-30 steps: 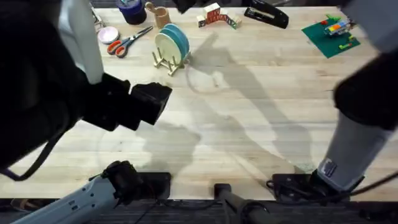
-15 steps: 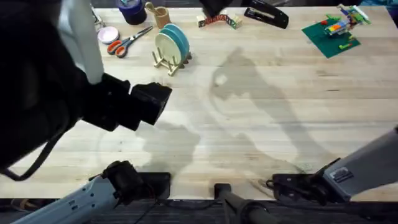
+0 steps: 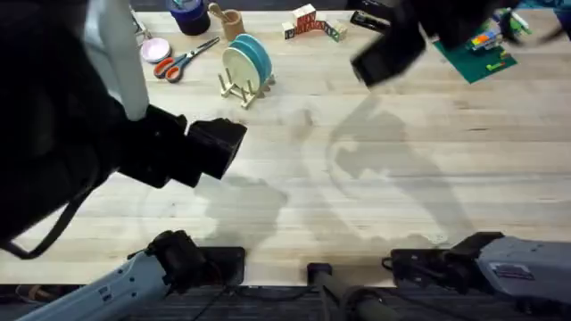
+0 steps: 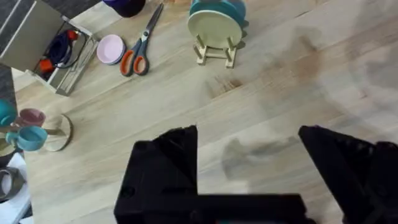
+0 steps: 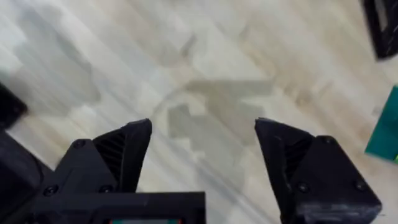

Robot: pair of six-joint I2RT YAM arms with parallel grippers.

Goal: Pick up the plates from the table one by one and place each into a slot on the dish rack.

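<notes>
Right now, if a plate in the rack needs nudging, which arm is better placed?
Left, I'd say. The left gripper, open and empty, faces the dish rack, with the cream plate ahead in its wrist view. The right gripper, also open, looks at bare table by the green board.

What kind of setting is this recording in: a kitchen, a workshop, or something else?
Probably a lab or test bench rather than a kitchen: a wood plank table with a mixed lot of props, such as a dish rack holding plates, scissors, toy blocks and a stapler.
</notes>
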